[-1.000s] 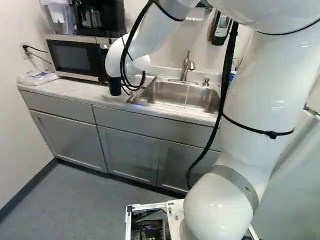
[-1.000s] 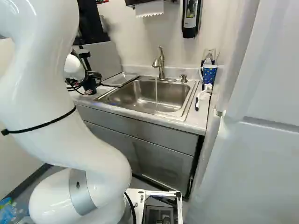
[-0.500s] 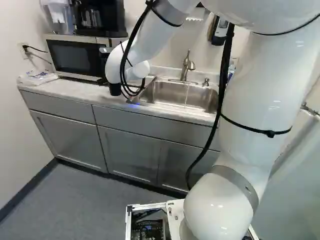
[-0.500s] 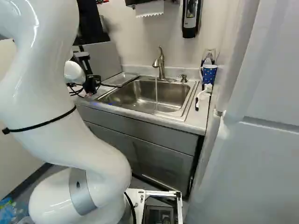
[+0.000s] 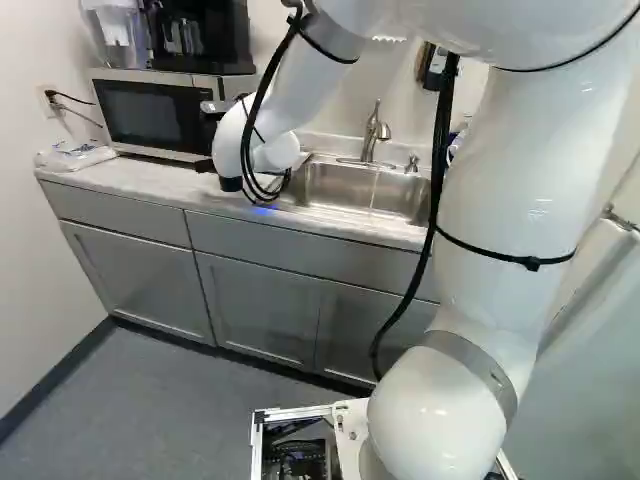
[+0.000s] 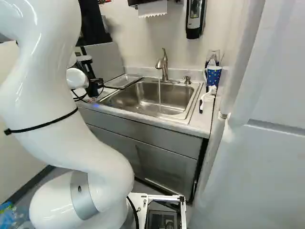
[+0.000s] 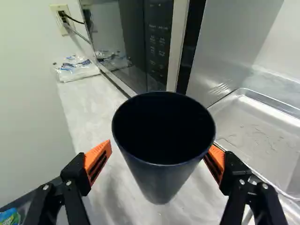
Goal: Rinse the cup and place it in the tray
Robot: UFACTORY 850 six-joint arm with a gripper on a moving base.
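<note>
You seem to be at the grasp: your black gripper [image 7: 161, 146] stands wide around the dark blue, tapered cup [image 7: 161, 185], upright on the pale marbled counter [image 7: 84, 110] beside the shallow metal tray [image 7: 255, 136]. Next, close evenly on its walls, then lift it towards the running water [image 6: 159, 93].

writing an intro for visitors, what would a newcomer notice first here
The big white arm rising from the foot of both base views. Next, water running from the tap into the sink. In the wrist view, the dark cup between open, orange-padded fingers.
</note>
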